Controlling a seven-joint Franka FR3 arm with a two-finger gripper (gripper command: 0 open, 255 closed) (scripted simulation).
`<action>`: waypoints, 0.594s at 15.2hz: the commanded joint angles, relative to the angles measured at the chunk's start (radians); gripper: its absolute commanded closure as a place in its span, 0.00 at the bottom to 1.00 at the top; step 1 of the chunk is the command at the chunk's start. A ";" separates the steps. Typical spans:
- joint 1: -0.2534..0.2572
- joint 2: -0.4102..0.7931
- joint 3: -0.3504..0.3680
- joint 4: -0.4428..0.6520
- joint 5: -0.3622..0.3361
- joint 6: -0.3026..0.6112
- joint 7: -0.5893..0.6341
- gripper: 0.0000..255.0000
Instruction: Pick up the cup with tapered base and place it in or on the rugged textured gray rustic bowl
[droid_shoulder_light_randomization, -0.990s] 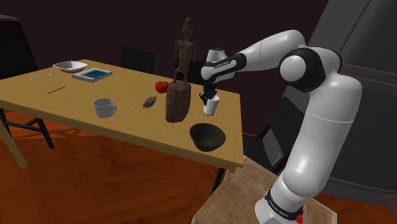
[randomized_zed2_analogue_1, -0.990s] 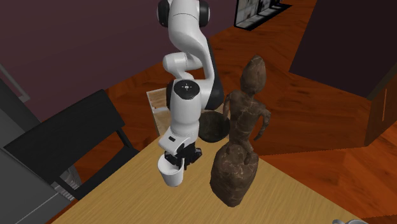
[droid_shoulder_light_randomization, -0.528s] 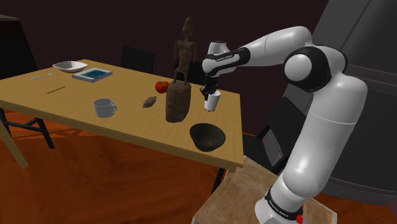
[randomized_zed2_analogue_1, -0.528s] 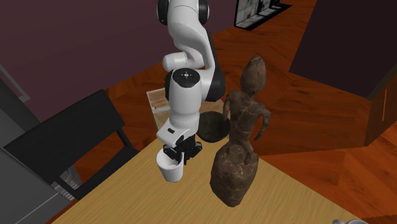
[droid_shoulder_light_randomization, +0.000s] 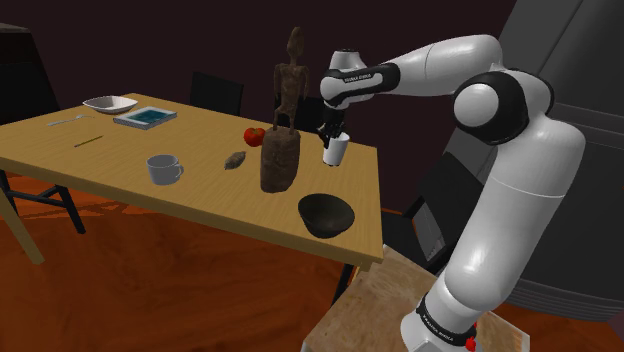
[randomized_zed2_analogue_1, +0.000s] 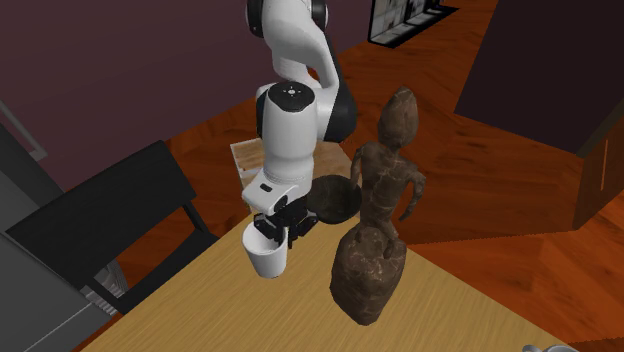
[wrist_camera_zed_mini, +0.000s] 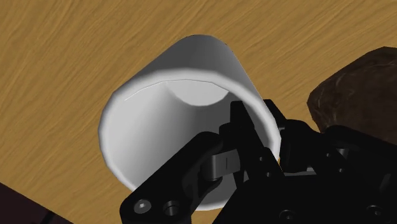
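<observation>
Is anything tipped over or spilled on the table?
Nothing is spilled. The only odd thing is the white cup: it hangs slightly tilted in the air above the wooden table, pinched by its rim in the black pincer.

On the wooden surface (droid_shoulder_light_randomization: 120, 150) before you, a brown carved figure (droid_shoulder_light_randomization: 283, 120) stands upright on its rough block, with a red fruit (droid_shoulder_light_randomization: 254, 136) just beside it. Toward the shoulder view's left you find a small dark lump (droid_shoulder_light_randomization: 235, 159), then a grey mug (droid_shoulder_light_randomization: 163, 168). At the far end lie a white dish (droid_shoulder_light_randomization: 110, 104) and a blue-topped tray (droid_shoulder_light_randomization: 145, 117). A dark chair (droid_shoulder_light_randomization: 216, 93) stands beyond the surface, over a reddish wood floor (droid_shoulder_light_randomization: 150, 290)
</observation>
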 joint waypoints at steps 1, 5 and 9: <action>-0.001 -0.003 -0.001 0.023 0.000 -0.026 -0.003 1.00; 0.000 -0.011 0.000 0.067 0.000 -0.077 -0.006 1.00; 0.000 -0.015 0.000 0.115 0.001 -0.130 -0.010 1.00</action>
